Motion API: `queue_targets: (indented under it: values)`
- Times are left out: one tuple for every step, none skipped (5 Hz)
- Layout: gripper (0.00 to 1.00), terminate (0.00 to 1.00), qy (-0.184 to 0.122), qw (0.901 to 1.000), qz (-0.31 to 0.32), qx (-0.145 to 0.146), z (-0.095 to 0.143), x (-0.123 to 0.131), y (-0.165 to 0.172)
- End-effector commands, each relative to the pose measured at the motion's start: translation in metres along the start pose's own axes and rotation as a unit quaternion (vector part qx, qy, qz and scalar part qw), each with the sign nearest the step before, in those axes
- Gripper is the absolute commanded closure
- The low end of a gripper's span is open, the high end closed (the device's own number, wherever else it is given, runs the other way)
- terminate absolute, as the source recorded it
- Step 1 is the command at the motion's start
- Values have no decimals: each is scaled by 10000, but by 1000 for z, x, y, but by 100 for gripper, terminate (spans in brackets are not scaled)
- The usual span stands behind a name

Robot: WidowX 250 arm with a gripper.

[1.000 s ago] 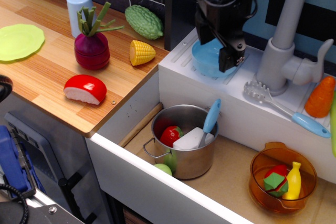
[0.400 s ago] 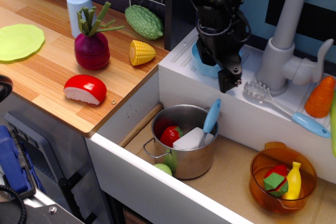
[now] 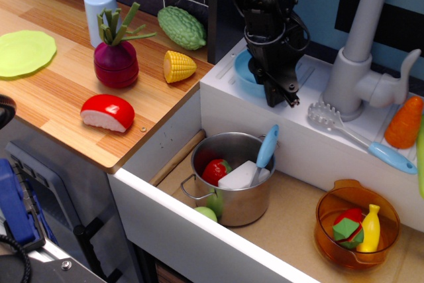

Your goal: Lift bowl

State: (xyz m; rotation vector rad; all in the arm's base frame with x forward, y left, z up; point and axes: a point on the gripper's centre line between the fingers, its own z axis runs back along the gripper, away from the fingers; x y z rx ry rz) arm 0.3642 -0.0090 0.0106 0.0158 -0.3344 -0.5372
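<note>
- Bowl [image 3: 242, 71]: light blue, sits on the white sink ledge [image 3: 318, 138] at the back of the scene, just right of where the wooden counter [image 3: 59, 97] ends. Only its left rim and a sliver of the inside show; the arm covers the rest.
- Gripper [image 3: 278, 94]: black, pointing down over the bowl's right side, fingertips low at the ledge's ribbed surface. Fingers overlap from this angle; cannot tell how wide the claw stands, nor whether a finger is inside the rim or merely beside it.
- No gap visible under the bowl; it reads as resting on the ledge.
- Nearby: grey faucet [image 3: 361, 64] just right of the gripper; slotted spatula [image 3: 361, 138] lying on the ledge between them, toward the right edge. Steel pot [image 3: 232, 177] with toys sits in the basin below, orange bowl [image 3: 356, 222] at the front right corner of the basin.
- Step in hand, by my reading: seating the grasp on the bowl's rim; lift not yet done.
- Next move calls for: a firm pinch on the rim wall, then a straight vertical rise, bowl kept level. A thin smooth plastic rim may slip or tip. Keep clear of faucet and spatula on the way up.
</note>
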Motion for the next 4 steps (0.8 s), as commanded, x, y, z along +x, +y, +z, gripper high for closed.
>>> queue_targets:
  values:
    - [100, 0, 32, 9994, -153, 323, 36, 22, 8]
    - [100, 0, 239, 9974, -333, 599, 68, 34, 8]
    - [100, 0, 432, 9937, -706, 757, 100, 42, 5]
    - [100, 100, 460, 9909, -915, 871, 119, 48, 2]
